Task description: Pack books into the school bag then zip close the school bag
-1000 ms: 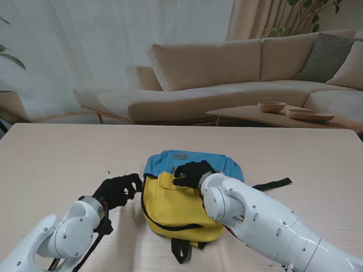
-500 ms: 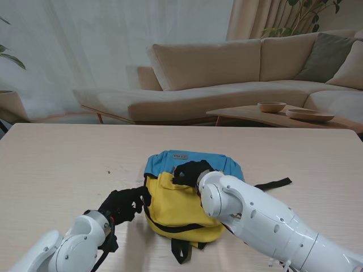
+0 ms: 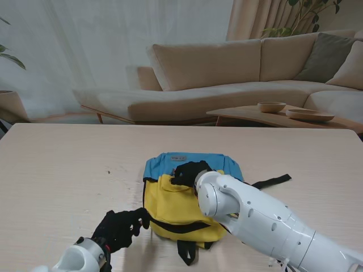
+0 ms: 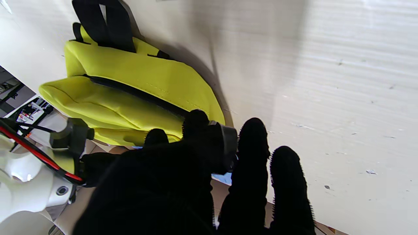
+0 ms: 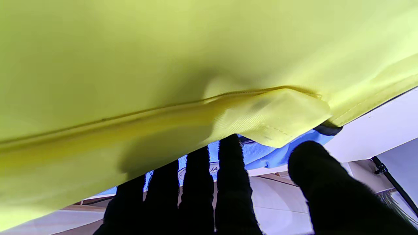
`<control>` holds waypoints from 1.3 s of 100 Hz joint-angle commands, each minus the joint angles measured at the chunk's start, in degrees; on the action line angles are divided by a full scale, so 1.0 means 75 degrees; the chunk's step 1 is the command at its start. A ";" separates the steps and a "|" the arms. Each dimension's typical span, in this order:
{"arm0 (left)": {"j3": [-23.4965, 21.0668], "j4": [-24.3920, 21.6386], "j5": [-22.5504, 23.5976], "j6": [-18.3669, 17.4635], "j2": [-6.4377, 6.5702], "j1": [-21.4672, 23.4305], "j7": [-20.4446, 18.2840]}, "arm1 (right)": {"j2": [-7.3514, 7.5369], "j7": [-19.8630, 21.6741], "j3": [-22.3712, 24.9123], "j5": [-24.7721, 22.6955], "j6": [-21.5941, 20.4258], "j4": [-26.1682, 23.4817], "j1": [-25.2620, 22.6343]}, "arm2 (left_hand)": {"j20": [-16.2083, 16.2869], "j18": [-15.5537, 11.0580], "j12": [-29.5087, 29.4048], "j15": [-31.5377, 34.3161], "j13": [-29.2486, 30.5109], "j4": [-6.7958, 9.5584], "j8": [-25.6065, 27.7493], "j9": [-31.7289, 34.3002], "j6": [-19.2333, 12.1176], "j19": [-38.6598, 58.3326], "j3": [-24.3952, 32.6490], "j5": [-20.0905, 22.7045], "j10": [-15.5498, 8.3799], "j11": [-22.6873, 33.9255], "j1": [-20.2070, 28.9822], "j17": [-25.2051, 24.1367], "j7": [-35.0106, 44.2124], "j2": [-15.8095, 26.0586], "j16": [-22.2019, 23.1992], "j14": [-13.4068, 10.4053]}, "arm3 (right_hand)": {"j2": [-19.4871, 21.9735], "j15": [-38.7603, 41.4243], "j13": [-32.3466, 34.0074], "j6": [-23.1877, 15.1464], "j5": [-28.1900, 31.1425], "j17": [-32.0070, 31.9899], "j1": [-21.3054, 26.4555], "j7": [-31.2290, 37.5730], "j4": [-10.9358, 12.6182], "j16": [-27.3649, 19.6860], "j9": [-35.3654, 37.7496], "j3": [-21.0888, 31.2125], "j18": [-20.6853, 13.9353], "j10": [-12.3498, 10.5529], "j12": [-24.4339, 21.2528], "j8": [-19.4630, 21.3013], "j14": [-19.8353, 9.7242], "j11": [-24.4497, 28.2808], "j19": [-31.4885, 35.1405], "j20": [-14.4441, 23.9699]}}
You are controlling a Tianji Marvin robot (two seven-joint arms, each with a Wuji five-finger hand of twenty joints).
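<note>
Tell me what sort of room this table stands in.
Most likely a lab or workshop with a printed living-room backdrop: on it, a beige sofa with cushions runs behind the table, a low coffee table holds bowls, and sheer curtains hang behind.

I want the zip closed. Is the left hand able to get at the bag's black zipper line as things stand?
Probably yes: the left hand sits right at the school bag's zipper line, with nothing between.
</note>
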 commanded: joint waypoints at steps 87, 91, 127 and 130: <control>0.0482 -0.0504 -0.0821 -0.0761 0.0299 -0.0376 -0.1801 | 0.0027 0.0443 -0.0267 0.0169 0.0232 0.0270 -0.0268 | 0.0107 0.0139 0.0113 0.0046 0.0348 -0.0016 0.0137 0.0541 -0.0014 0.0335 0.0207 0.0209 -0.0490 0.0122 0.0351 0.0095 0.0076 -0.0192 0.0190 0.0141 | 0.0145 0.0102 0.0232 0.0497 0.0293 0.0993 -0.0349 -0.0126 0.0298 0.0049 0.0247 -0.0224 0.1313 0.0616 -0.0011 -0.0132 0.0441 -0.0024 0.1178 0.0675; 0.0520 -0.0496 -0.0892 -0.0791 0.0319 -0.0445 -0.1888 | 0.0030 0.0448 -0.0266 0.0168 0.0233 0.0263 -0.0271 | 0.0107 0.0136 0.0109 0.0043 0.0354 -0.0013 0.0137 0.0549 -0.0015 0.0337 0.0203 0.0210 -0.0484 0.0112 0.0342 0.0098 0.0073 -0.0188 0.0184 0.0138 | 0.0144 0.0098 0.0219 0.0490 0.0298 0.0991 -0.0348 -0.0124 0.0299 0.0048 0.0243 -0.0224 0.1307 0.0611 -0.0011 -0.0131 0.0437 -0.0024 0.1177 0.0675; 0.0423 -0.0477 -0.0489 -0.0879 0.0254 -0.0349 -0.1590 | 0.0105 0.0334 0.0352 -0.0102 -0.0175 -0.0130 -0.0745 | 0.0199 0.0061 -0.0027 0.0013 0.0273 0.0051 0.0086 0.0470 -0.0022 0.0390 -0.0010 0.0168 -0.0426 -0.0160 0.0312 0.0052 -0.0047 -0.0002 0.0151 0.0093 | 0.0031 0.0250 0.0146 0.0006 -0.0098 0.0891 -0.0306 0.0016 0.0346 0.0134 0.0051 -0.0161 0.1542 0.0301 0.0013 0.0009 0.0212 0.0018 0.1301 0.0733; 0.0394 -0.0472 -0.0420 -0.0882 0.0237 -0.0318 -0.1508 | 0.0117 0.0295 0.0494 -0.0169 -0.0270 -0.0240 -0.0859 | 0.0259 0.0046 -0.0058 0.0019 0.0240 0.0086 0.0073 0.0470 -0.0019 0.0401 -0.0087 0.0162 -0.0404 -0.0230 0.0312 0.0028 -0.0062 0.0046 0.0147 0.0096 | 0.0003 0.0297 0.0111 -0.0049 -0.0177 0.0855 -0.0305 0.0078 0.0353 0.0162 0.0012 -0.0127 0.1533 0.0273 0.0028 0.0055 0.0192 0.0050 0.1337 0.0751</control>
